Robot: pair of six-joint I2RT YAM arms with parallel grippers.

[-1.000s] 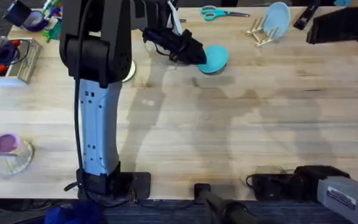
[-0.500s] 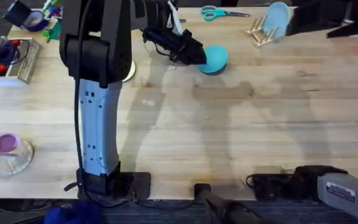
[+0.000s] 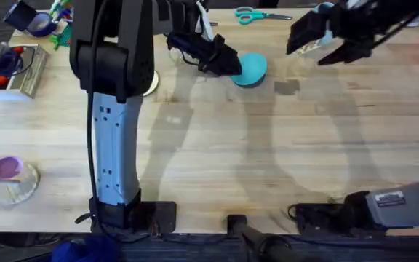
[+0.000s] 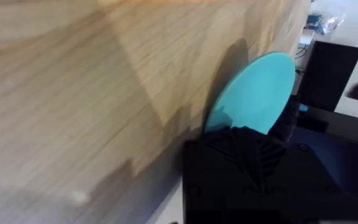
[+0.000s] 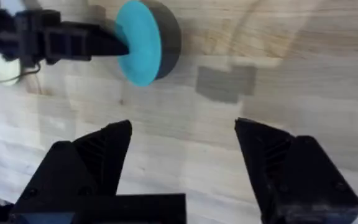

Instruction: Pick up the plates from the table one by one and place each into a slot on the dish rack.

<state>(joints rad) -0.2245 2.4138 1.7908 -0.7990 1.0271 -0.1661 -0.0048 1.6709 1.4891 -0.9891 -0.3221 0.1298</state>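
Teal plate [image 3: 251, 68]: thin, stiff, light plastic, likely slick, best pinched at the rim. Held at its edge by the left gripper [image 3: 224, 61], tilted up over the far-middle table [image 3: 217, 153]. Right gripper [image 5: 182, 152] spread wide, carrying nothing, hanging near the dish rack [image 3: 308, 45], where a second blue plate [image 3: 325, 13] peeks out.
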